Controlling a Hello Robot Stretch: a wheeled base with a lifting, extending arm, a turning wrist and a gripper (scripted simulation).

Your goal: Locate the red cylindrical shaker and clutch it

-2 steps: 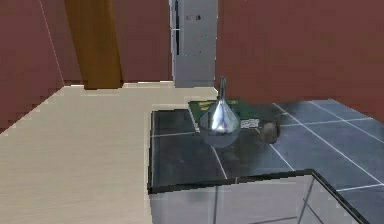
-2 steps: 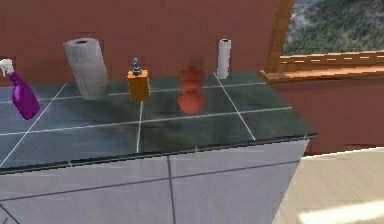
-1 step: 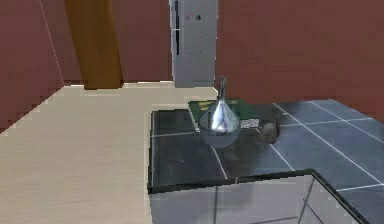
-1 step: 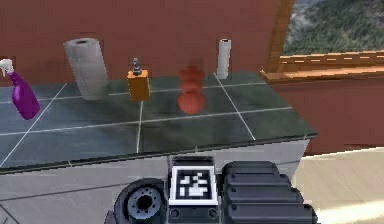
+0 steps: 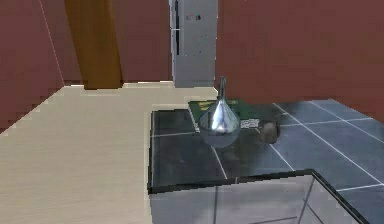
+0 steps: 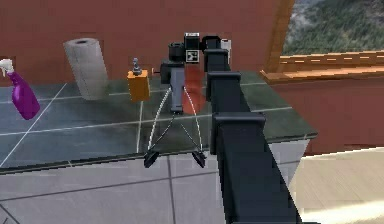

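Observation:
A small reddish upright thing (image 6: 197, 101), perhaps the red shaker, stands on the dark tiled counter (image 6: 70, 125), tight between the gripper's body and the arm bar. The arm (image 6: 235, 130) rises from the bottom edge over the counter, with white marker squares at its far end. My gripper (image 6: 174, 157) hangs from the dark wrist, and its thin fingers (image 6: 151, 157) spread down toward the counter's front edge. I cannot tell whether it holds anything, nor whether it touches the reddish thing.
On the counter stand a purple spray bottle (image 6: 22, 96), a paper towel roll (image 6: 87, 66) and an orange dispenser (image 6: 137, 82). Ahead, a silver vessel (image 5: 220, 118) sits on a dark counter (image 5: 190, 160), a grey fridge (image 5: 193, 45) behind. Pale floor (image 5: 70, 140) lies left.

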